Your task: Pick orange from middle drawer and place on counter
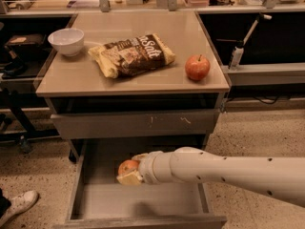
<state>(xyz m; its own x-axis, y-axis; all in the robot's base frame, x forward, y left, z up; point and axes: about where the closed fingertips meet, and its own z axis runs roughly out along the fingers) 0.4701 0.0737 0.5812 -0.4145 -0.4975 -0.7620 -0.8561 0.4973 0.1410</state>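
The orange (127, 166) is a small round fruit held between the fingers of my gripper (128, 170), a little above the floor of the open middle drawer (143, 202). My white arm reaches in from the right. The gripper is shut on the orange. The counter (128, 78) is the beige top above the drawers.
On the counter lie a white bowl (66, 41) at the left, a brown snack bag (132, 54) in the middle and a red apple (197, 67) at the right. A shut drawer front with pale scratches (136, 124) sits above the open drawer. A shoe (18, 205) is at the lower left.
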